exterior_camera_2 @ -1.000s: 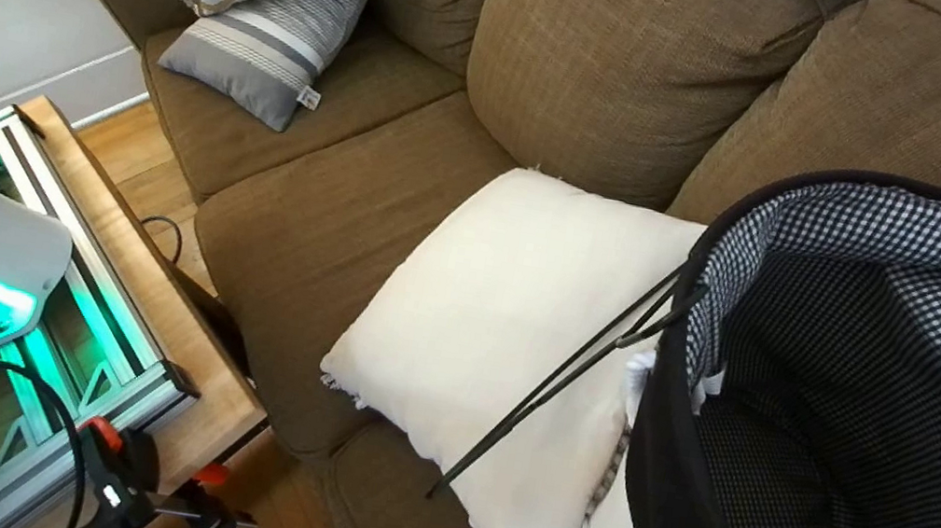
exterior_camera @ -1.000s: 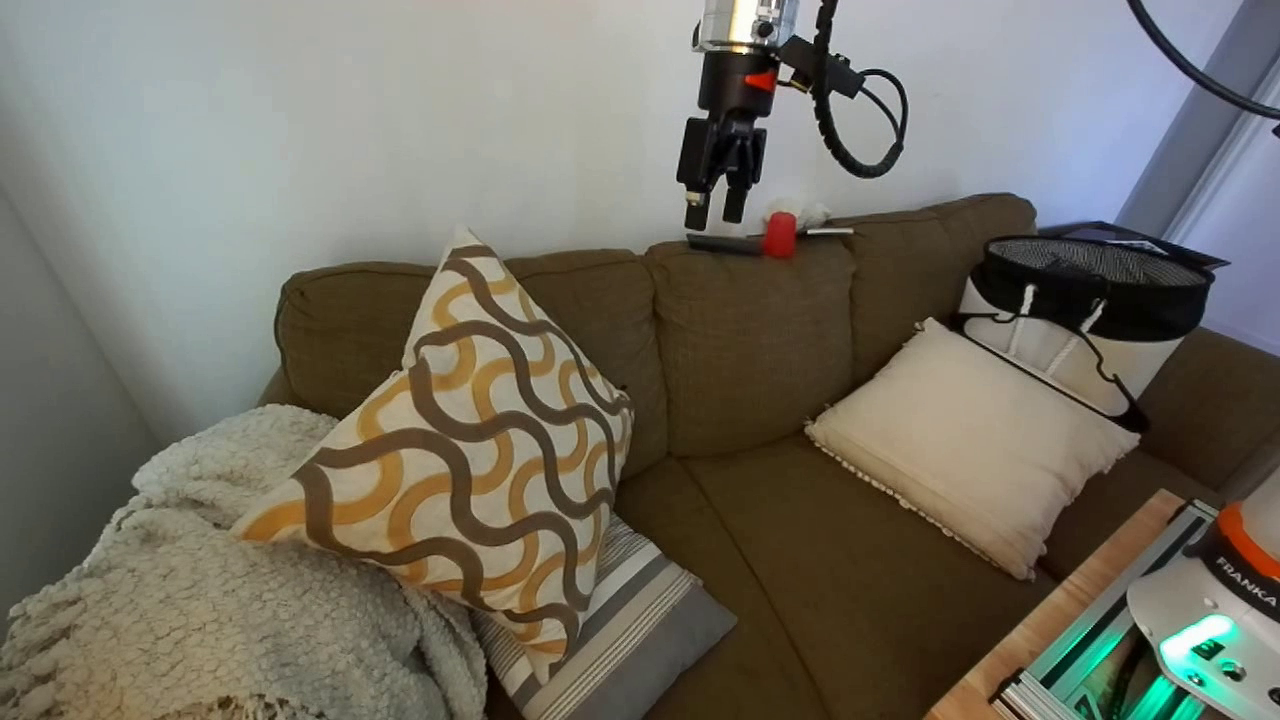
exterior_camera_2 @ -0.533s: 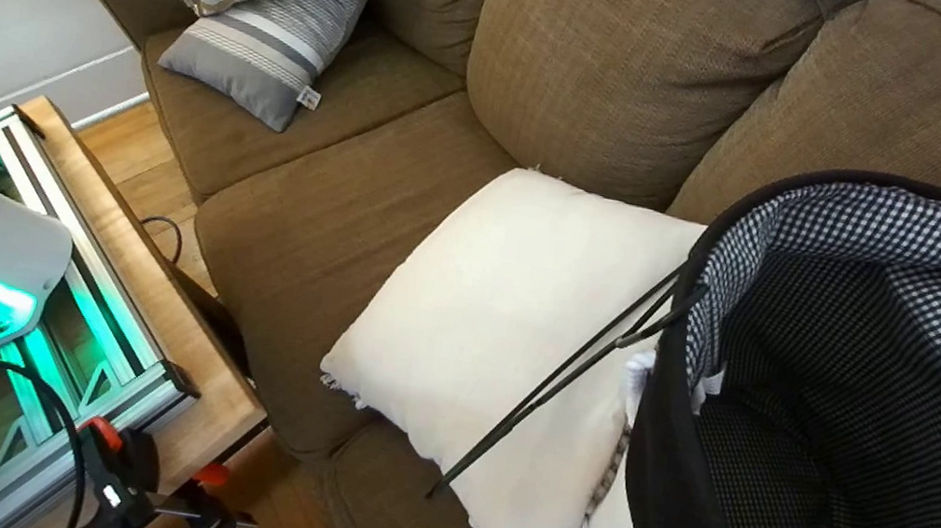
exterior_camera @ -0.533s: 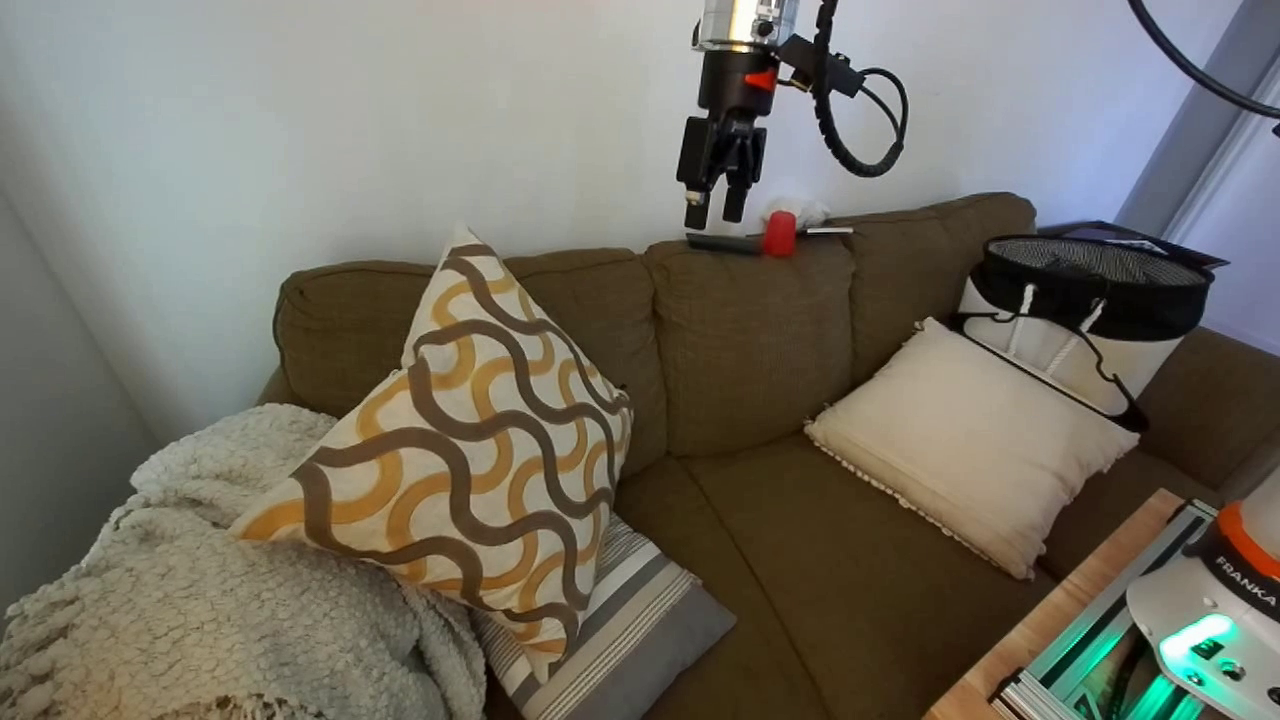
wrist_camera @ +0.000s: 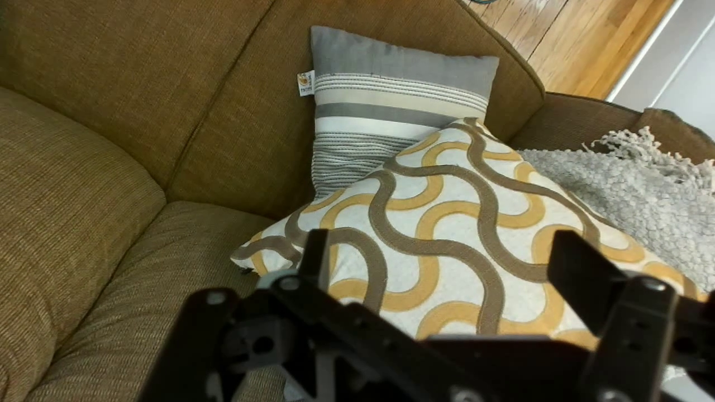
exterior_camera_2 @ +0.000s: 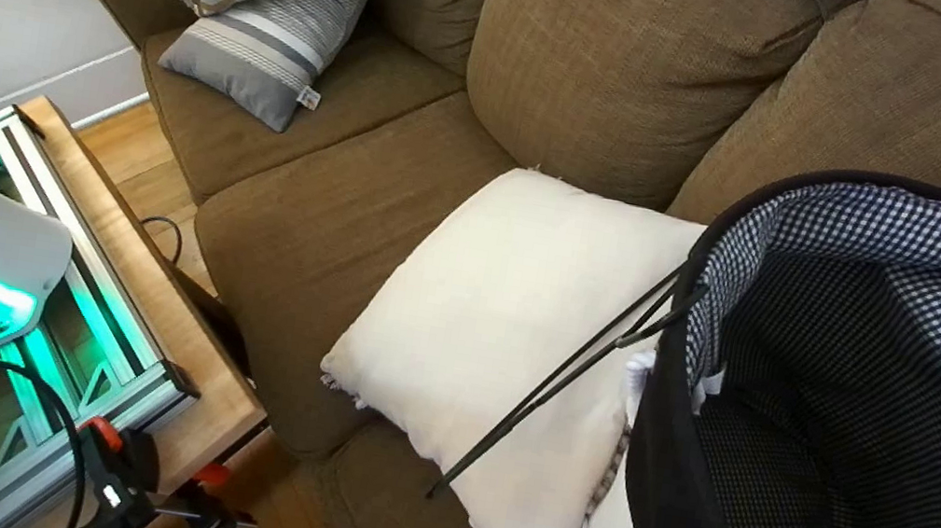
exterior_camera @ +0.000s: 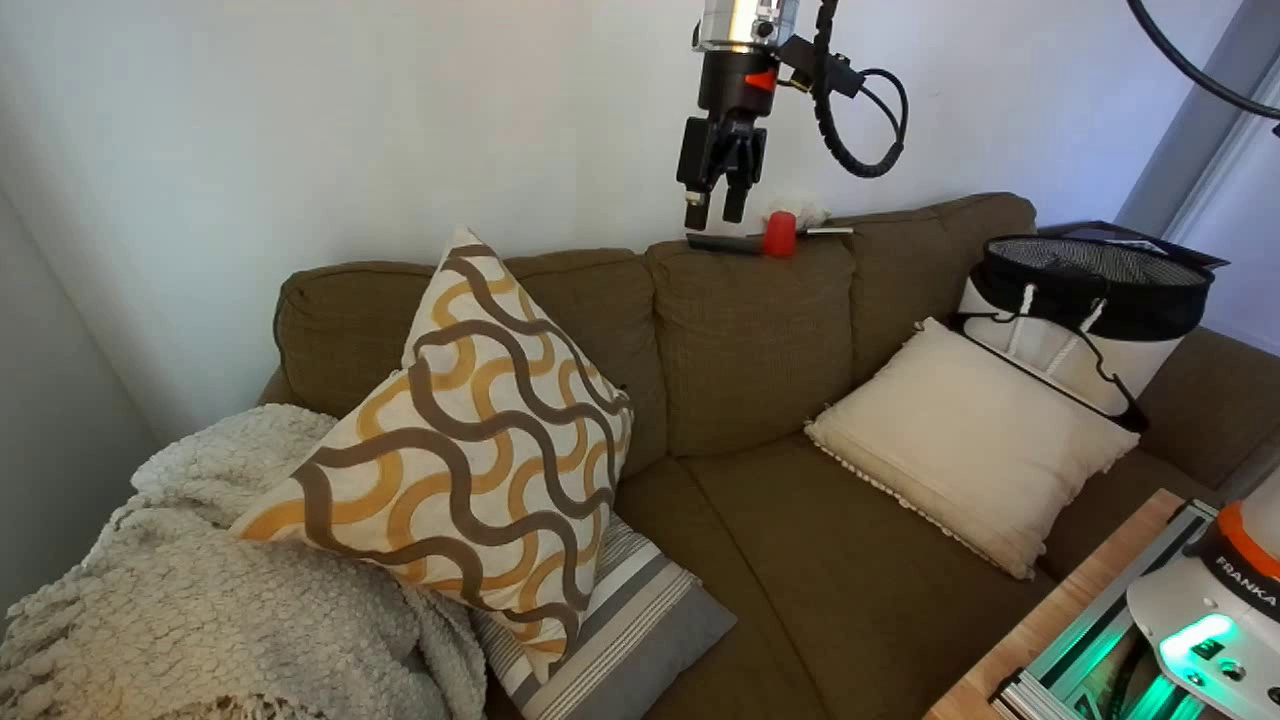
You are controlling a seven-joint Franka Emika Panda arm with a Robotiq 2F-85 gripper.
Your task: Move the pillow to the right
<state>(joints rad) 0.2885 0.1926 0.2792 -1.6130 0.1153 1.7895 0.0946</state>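
Well, patterned pillow point(exterior_camera: 480, 455), overlapping blanket point(exterior_camera: 240, 600) and striped cushion point(exterior_camera: 630, 625).

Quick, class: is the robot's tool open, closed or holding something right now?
Tool: open, holding nothing, clear of the wavy-patterned pillow.

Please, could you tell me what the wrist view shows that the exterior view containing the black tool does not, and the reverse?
Only in the wrist view: orange-brown wooden floorboards.

Only in that exterior view: a plain off-white square pillow, a white-and-black fabric basket, a thin black hanger and a small red object.

Both: the large square pillow with mustard, brown and cream waves, the grey striped pillow it partly covers, the fluffy off-white blanket, the brown fabric sofa and the black tool.
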